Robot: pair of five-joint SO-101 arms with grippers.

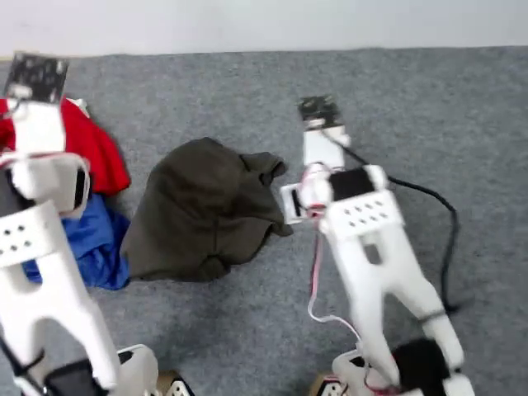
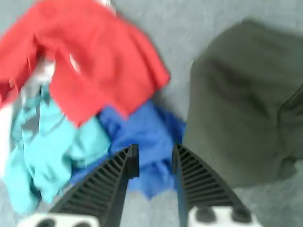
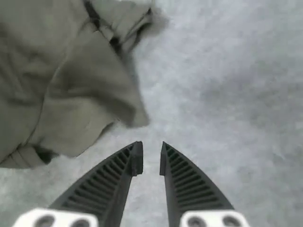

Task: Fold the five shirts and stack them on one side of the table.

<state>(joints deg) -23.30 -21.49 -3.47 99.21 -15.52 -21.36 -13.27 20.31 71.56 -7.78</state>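
Note:
A dark olive shirt point(image 1: 202, 210) lies crumpled in the middle of the grey table. To its left a red shirt point(image 1: 103, 153) and a blue shirt point(image 1: 95, 239) lie in a heap. In the left wrist view the heap also holds a teal shirt point(image 2: 52, 146) and a bit of white cloth point(image 2: 38, 78) under the red shirt point(image 2: 94, 56). My left gripper point(image 2: 152, 153) hangs open above the blue shirt point(image 2: 142, 132), holding nothing. My right gripper point(image 3: 150, 151) is slightly open over bare table, just beside the olive shirt's point(image 3: 61, 80) edge, with nothing between its fingers.
The grey felt table top point(image 1: 429, 124) stretches bare to the right and back. A black cable point(image 1: 450, 239) trails from the right arm point(image 1: 363, 214) across the table. A pale wall runs along the far edge.

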